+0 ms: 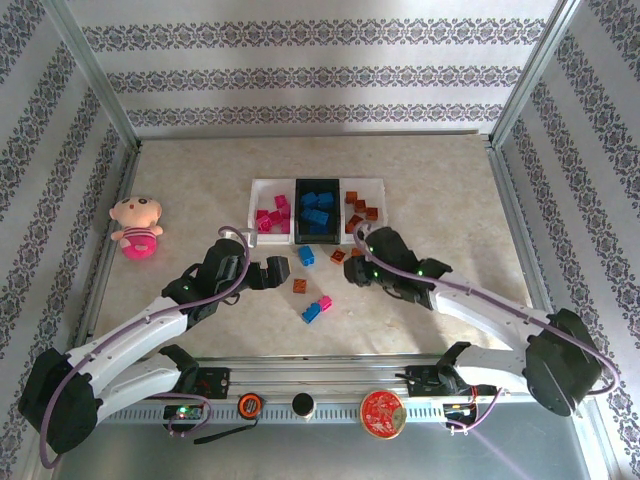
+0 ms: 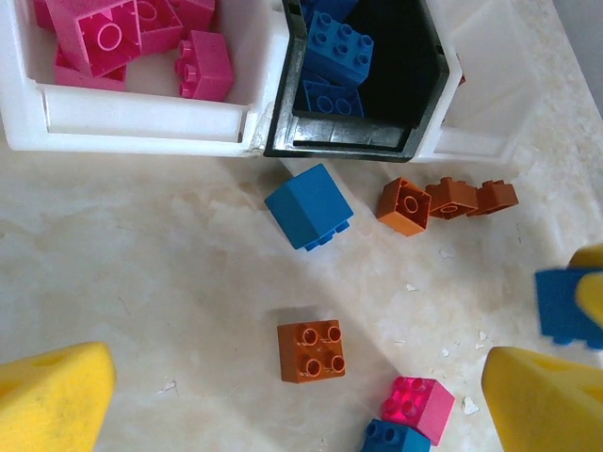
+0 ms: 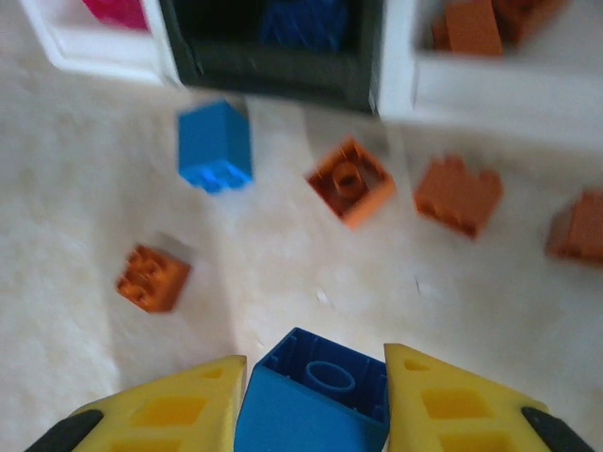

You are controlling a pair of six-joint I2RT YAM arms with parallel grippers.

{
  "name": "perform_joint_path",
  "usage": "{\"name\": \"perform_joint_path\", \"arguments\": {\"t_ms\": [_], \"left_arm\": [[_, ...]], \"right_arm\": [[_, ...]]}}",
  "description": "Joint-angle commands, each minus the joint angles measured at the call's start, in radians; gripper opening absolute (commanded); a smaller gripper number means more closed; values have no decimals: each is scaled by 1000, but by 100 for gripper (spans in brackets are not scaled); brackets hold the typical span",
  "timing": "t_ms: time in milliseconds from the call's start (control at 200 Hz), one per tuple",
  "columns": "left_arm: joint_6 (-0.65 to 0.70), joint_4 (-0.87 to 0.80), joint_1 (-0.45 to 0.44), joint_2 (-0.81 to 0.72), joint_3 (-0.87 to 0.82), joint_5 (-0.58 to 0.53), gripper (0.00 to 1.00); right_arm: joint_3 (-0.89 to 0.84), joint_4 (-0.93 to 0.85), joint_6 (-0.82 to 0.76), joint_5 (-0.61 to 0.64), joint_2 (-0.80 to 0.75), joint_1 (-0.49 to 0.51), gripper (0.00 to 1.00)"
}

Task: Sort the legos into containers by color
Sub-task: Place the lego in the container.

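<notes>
Three joined containers stand mid-table: a white tray with pink legos, a black tray with blue ones, a white tray with orange ones. My right gripper is shut on a blue lego, lifted just before the trays. My left gripper hangs open over an orange lego that lies studs up below and beyond its fingertips, untouched. Loose on the table are a blue lego, four orange ones, and a pink lego touching a blue one.
A pink plush doll sits at the left edge of the table. Metal frame posts and patterned walls close in the sides and back. A red disc lies on the near rail between the arm bases.
</notes>
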Motion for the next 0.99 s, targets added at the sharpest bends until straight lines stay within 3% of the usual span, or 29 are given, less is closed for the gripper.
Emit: {"name": "perform_joint_path", "arguments": {"t_ms": [0,260,510,580,805,989], "left_arm": [[10,-18,-10,5,-13,7,100],[27,-61,-10,10,-2,25,100],[37,-70,-10,21,-14,63,100],[37,-70,-11,33,-18,78,100],[41,-48,-22,67,-25,125,100],[89,-82,-62,123,14,141,100]], "right_arm": [[152,40,-97,-44,102,-18,28],[529,31,-179,-40,511,-77,28],[767,-26,-182,23,734,-105,28],[817,-47,-171,45,775,-109,31],[918,-53,-126,81,839,-124,57],[824,7,-118,86,737,-113,63]]}}
